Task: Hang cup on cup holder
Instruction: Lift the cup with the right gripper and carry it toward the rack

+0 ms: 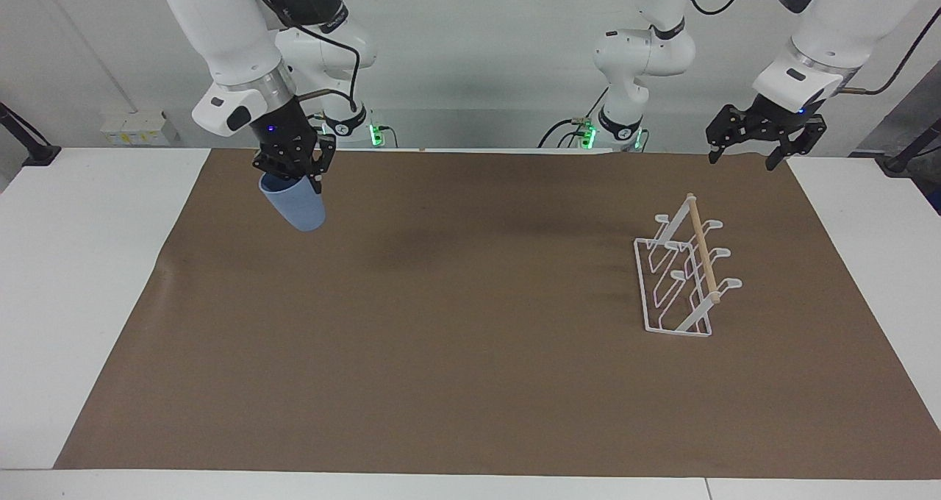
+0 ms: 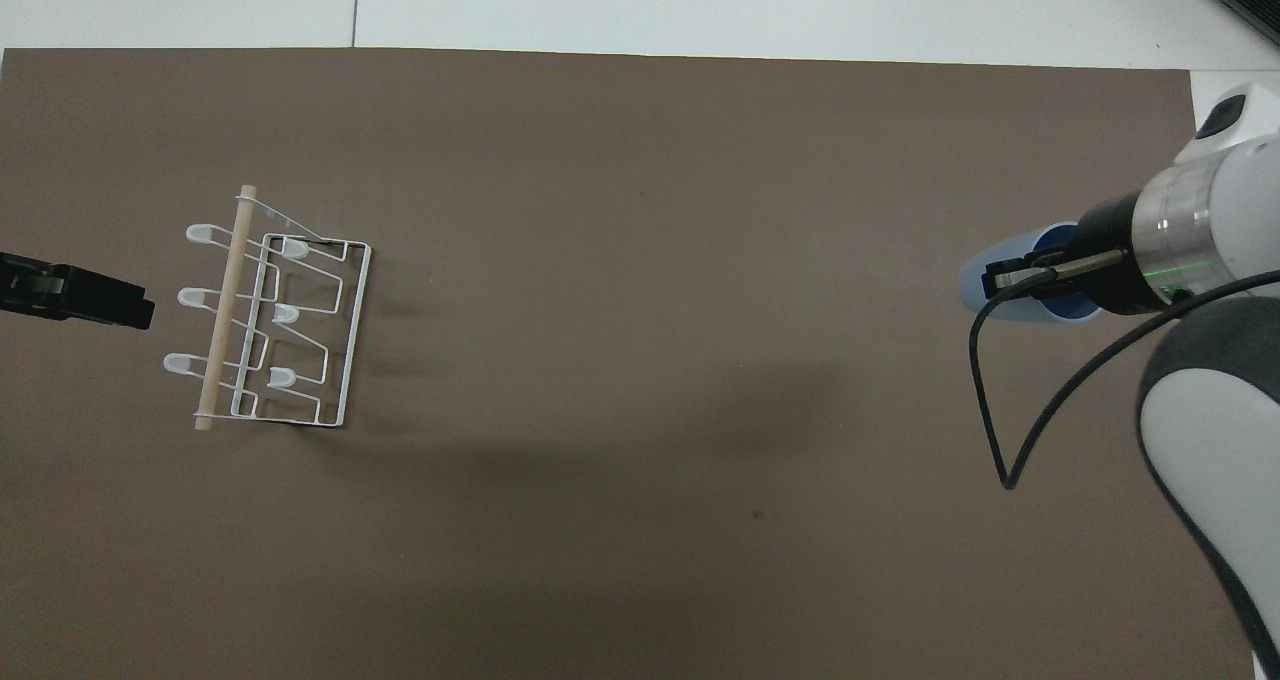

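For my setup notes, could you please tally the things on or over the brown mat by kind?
Cups: 1, the light-blue cup, held in the air by the right gripper.
Cup holders: 1, the white wire cup holder standing on the mat toward the left arm's end.
Grippers: 2, the right one and the left gripper, which waits open.
Total: 4

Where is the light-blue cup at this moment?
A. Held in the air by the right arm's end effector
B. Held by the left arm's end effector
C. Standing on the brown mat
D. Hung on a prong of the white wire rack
A: the right end effector grips the cup by its rim, clear above the brown mat, while the cup holder carries nothing.
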Available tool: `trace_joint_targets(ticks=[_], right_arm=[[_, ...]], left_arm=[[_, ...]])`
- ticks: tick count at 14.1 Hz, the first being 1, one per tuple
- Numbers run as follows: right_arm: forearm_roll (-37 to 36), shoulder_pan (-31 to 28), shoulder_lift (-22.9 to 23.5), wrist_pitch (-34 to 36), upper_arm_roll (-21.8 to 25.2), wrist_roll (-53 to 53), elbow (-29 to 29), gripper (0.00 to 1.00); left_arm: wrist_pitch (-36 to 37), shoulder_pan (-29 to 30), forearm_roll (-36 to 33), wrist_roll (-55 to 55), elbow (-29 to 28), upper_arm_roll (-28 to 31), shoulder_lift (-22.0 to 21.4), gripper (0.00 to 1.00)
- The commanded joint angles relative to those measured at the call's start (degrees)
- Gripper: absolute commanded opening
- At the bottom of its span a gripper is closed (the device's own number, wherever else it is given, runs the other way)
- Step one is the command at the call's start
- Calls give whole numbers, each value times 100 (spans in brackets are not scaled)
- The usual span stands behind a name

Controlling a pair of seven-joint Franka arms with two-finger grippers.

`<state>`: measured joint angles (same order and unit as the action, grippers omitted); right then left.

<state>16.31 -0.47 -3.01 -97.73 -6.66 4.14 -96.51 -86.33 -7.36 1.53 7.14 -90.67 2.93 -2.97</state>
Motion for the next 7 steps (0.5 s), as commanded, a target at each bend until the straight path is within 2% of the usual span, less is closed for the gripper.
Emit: trace_joint_targets(ticks=[1, 3, 5, 7], right_arm=[[1353, -102, -15, 149, -2, 17, 71, 0], [1944, 3, -42, 114, -72, -27, 62, 0], [2227, 301, -68, 44, -195, -53, 62, 0], [2534, 530, -121, 17, -195, -560, -8, 0]], left_arm=[[-104, 77, 295, -2, -266, -38, -195, 100], [-121, 77, 313, -2, -345, -46, -239, 100], [-112, 77, 313, 16, -346, -46, -239, 100], [-130, 51, 357, 51, -346, -46, -239, 100]])
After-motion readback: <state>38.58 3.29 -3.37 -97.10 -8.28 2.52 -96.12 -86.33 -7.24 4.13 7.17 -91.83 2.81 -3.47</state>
